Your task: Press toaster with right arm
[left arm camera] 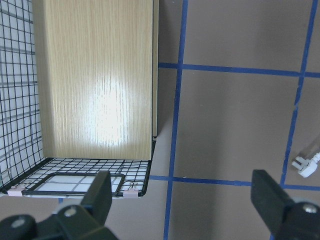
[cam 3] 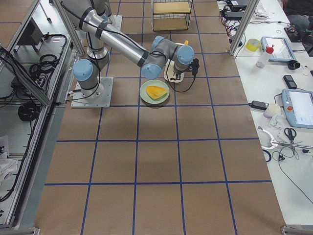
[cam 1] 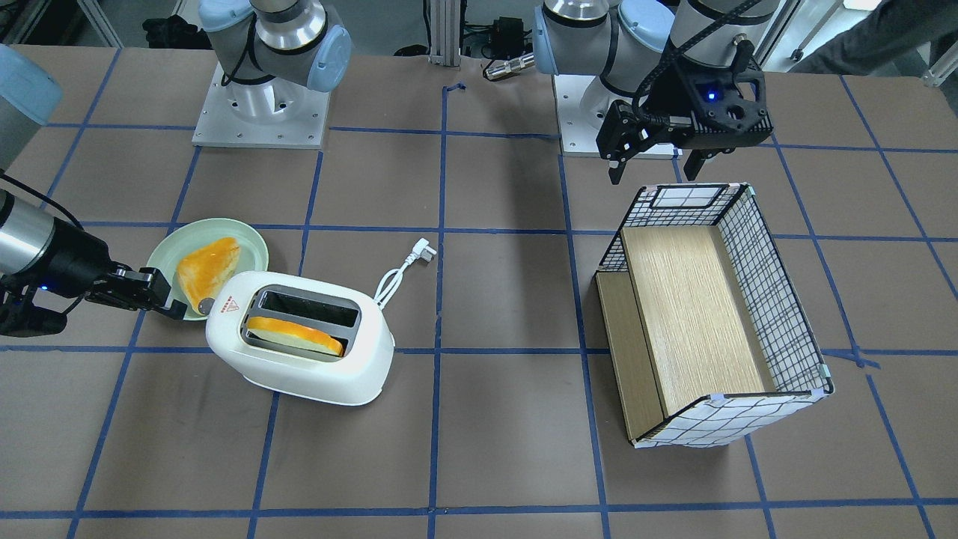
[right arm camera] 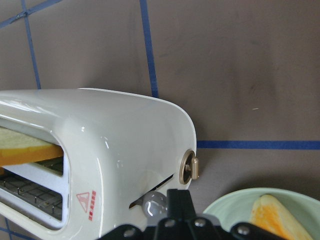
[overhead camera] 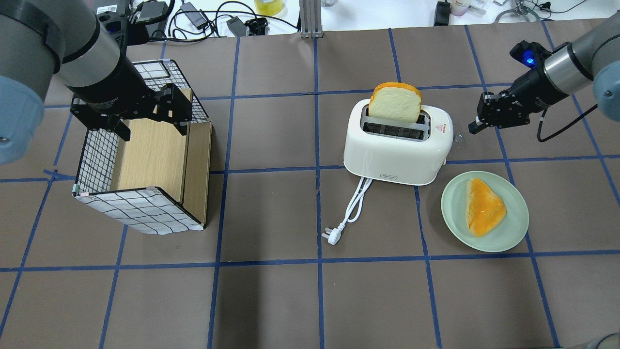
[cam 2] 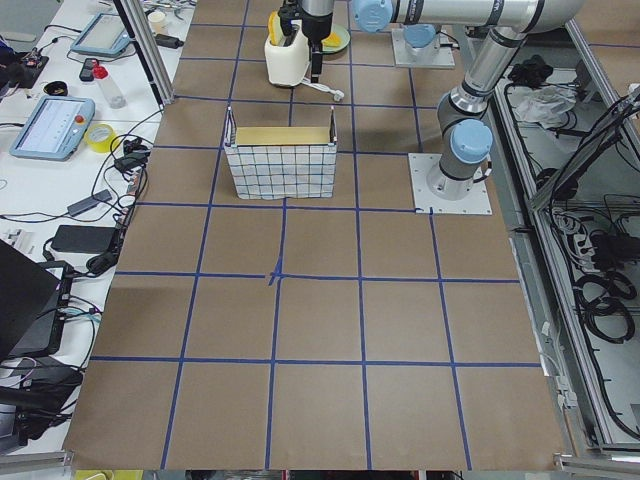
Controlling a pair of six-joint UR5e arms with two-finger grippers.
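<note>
The white toaster (overhead camera: 395,150) stands mid-table with a slice of bread (overhead camera: 395,103) sticking up from one slot; it also shows in the front view (cam 1: 299,359). Its grey lever knob (right arm camera: 153,204) is on the end with the red triangle sticker (right arm camera: 85,200). My right gripper (overhead camera: 475,127) is shut and empty, its tips right beside that knob (cam 1: 206,305); I cannot tell if they touch. In the front view the right gripper (cam 1: 174,305) lies left of the toaster. My left gripper (overhead camera: 150,120) is open and empty above the basket.
A green plate (overhead camera: 513,228) holding an orange bread piece (overhead camera: 484,206) lies next to the toaster's lever end. The white cord and plug (overhead camera: 332,236) trail from the toaster. A wire basket (overhead camera: 97,155) with wooden boards stands under my left gripper (cam 1: 655,168).
</note>
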